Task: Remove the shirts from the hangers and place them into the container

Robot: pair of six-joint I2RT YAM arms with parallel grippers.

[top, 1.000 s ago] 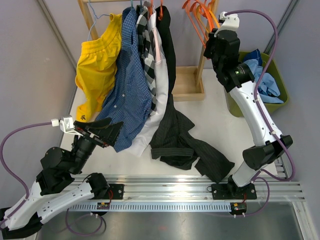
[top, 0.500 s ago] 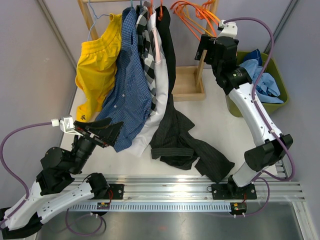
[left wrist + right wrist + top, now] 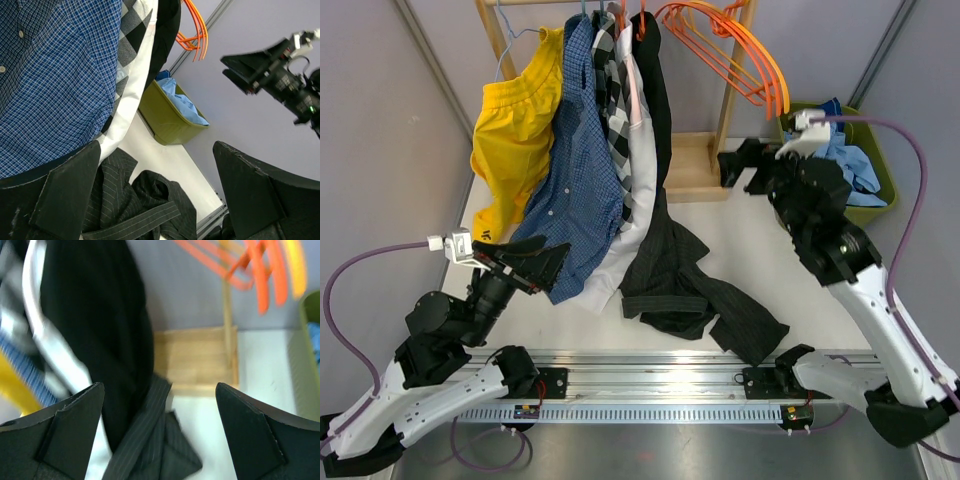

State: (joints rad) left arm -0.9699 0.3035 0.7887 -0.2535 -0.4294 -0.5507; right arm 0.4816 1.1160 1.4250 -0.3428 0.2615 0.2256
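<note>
Showing white table (image 3: pixel 760 250), grey walls (image 3: pixel 390 130) behind wooden rack (image 3: pixel 695 172). Shirts (image 3: pixel 585 150) on rack, empty orange hangers (image 3: pixel 740 60) at its right end, black striped shirt (image 3: pixel 690 285) sprawled before rack, container (image 3: pixel 882 182) holding light blue shirt (image 3: pixel 855 160) right of rack. Left gripper (image 3: pixel 535 260), right gripper (image 3: pixel 740 168): spread wide, empty.

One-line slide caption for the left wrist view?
Left gripper, jaws open, before hanging dark blue check shirt; beyond, olive container holding a light blue shirt.

Both empty: left gripper (image 3: pixel 540 257) jaws wide apart, left arm folded low at near-left, pointing up-right. Same on right gripper (image 3: pixel 740 166), jaws wide apart; right arm stretched forward, wrist turned left.
</note>
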